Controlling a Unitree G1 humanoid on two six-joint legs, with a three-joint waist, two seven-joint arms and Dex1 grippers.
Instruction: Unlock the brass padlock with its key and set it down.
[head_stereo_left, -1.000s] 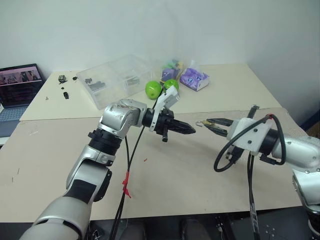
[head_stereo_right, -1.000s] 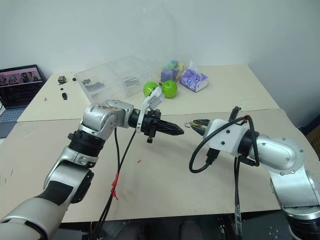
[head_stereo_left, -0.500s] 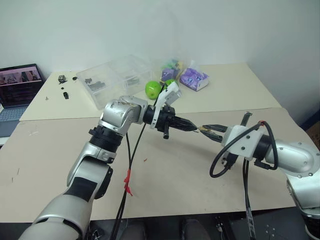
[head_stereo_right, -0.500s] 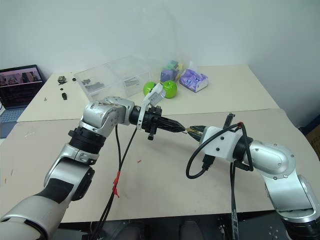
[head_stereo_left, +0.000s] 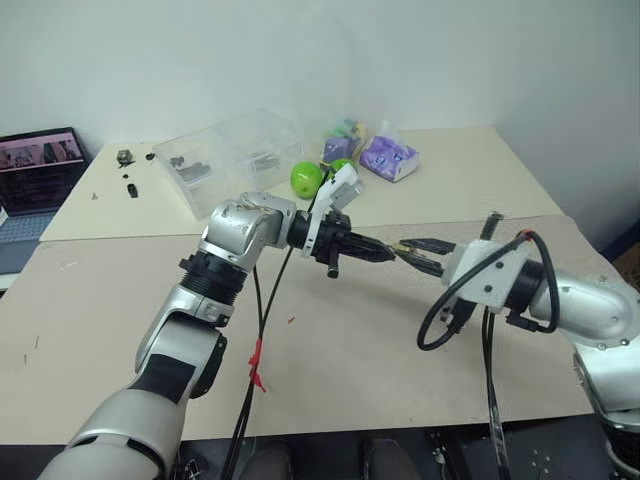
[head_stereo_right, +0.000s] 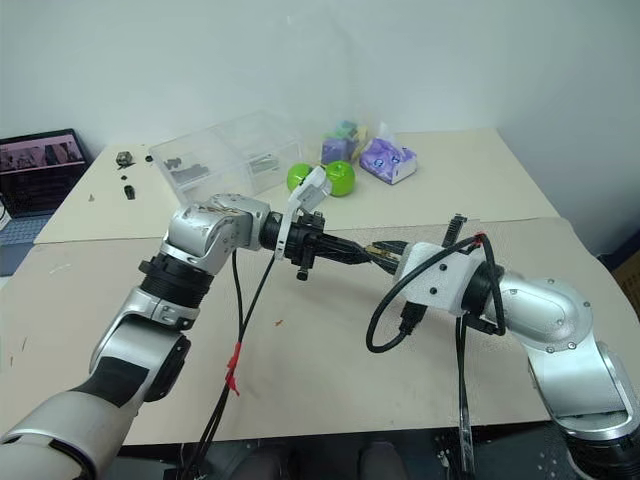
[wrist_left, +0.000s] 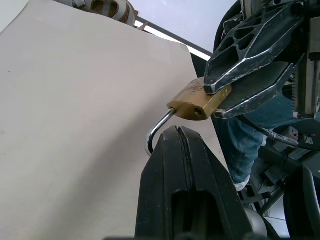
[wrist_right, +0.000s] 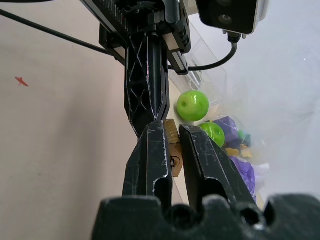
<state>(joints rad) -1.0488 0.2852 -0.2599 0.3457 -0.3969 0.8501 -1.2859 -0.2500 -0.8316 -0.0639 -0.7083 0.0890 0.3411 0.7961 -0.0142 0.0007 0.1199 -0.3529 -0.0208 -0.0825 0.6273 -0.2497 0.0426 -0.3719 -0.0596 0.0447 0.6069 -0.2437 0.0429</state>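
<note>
**Padlock pinched in mid-air by the right gripper**

Both arms met above the near table (head_stereo_left: 120, 330), tips nearly nose to nose. The right gripper (wrist_left: 225, 97) had its two fingers clamped on the body of the brass padlock (wrist_left: 199, 100), holding it up off the surface, well clear of the tabletop. From the right wrist view the lock's brass body (wrist_right: 173, 150) sat squeezed between that gripper's fingers, its keyhole end facing the camera.

The left gripper (wrist_left: 178, 131) had its fingers pressed tight together, tips just beside the silvery shackle (wrist_left: 156, 132) that curved out from the lock's body. The key could not be made out; if it was pinched between those clenched fingers, it was too thin to tell.

In the head views the meeting point sat over the middle of the table, the left gripper (head_stereo_left: 378, 253) pointing across toward the right one (head_stereo_left: 412, 251).

On the far table stood a clear plastic box (head_stereo_left: 232, 155), two green apples (head_stereo_right: 322, 178) and a purple packet (head_stereo_left: 388, 157). A laptop (head_stereo_left: 38, 170) sat open at the far left edge. A small red fleck (head_stereo_left: 291, 321) lay on the near table.
</note>
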